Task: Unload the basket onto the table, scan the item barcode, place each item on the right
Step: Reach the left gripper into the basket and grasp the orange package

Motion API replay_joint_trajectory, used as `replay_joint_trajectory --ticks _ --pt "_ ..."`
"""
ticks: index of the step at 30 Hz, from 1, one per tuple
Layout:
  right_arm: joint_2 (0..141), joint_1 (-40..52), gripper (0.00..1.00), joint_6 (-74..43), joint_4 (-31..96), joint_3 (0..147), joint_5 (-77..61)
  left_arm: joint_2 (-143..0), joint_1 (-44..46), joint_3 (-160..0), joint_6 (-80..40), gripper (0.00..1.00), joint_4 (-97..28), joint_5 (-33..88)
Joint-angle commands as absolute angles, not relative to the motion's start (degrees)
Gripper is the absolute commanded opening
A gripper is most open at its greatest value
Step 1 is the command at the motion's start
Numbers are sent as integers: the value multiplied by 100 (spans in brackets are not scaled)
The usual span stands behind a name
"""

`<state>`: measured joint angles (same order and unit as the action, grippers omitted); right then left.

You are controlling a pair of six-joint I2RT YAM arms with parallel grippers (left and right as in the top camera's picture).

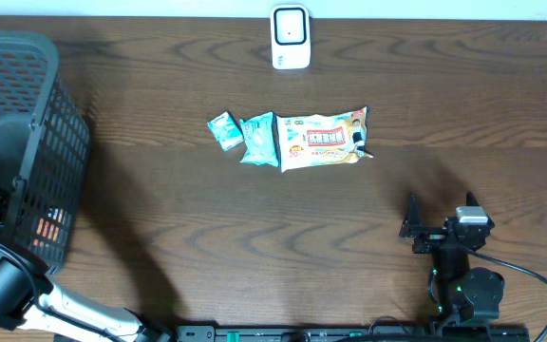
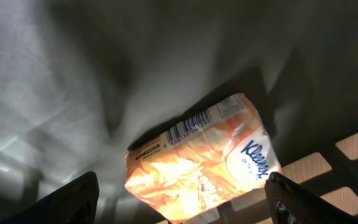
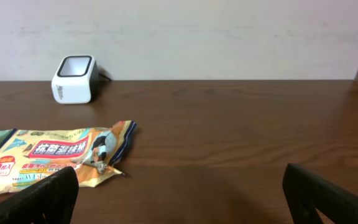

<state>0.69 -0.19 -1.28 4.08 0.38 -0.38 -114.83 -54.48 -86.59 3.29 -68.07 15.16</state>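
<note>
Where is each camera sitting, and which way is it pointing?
Overhead: above the table, looking straight down on the scanner, three packets and the basket; left arm and right arm show at the bottom.
Left wrist: at the basket, looking down into it at a tissue pack; the open left claw frames the bottom corners.
Right wrist: low over the table, facing across to the wall; the open right claw frames the bottom corners.
Shared: overhead and right wrist both show the scanner and the biggest packet.

An orange Kleenex pack (image 2: 201, 158) lies tilted, barcode up, inside the basket (image 1: 27, 142) at left. The white scanner (image 1: 291, 37) stands upright at far centre.
</note>
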Motion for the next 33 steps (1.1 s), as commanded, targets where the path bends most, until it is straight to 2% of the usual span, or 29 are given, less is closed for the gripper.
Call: replay_joint_trajectory --ticks 1,6,13,18,22,28,33 --pt "40 21 99 -167 436 30 -34 -11568 -5457 -8495 429 84 -6755 1586" --pt "40 21 99 -165 436 30 -34 -11570 -5457 -8379 427 83 -6643 1586" --pt "38 21 99 -165 436 30 -34 -11570 -5457 -8156 423 63 -6353 1588" --pt "38 21 99 -167 434 30 -34 -11570 -5457 -8042 401 37 -6226 1592" --pt "40 21 99 -167 436 30 -34 -11566 -5457 -8084 401 8 -6228 1656" --pt "40 21 99 -167 434 30 -34 -11380 -5459 -8589 377 8 -6445 2711" --pt "40 21 99 -167 436 30 -34 -10814 -5457 -9161 -172 7 -6423 3334"
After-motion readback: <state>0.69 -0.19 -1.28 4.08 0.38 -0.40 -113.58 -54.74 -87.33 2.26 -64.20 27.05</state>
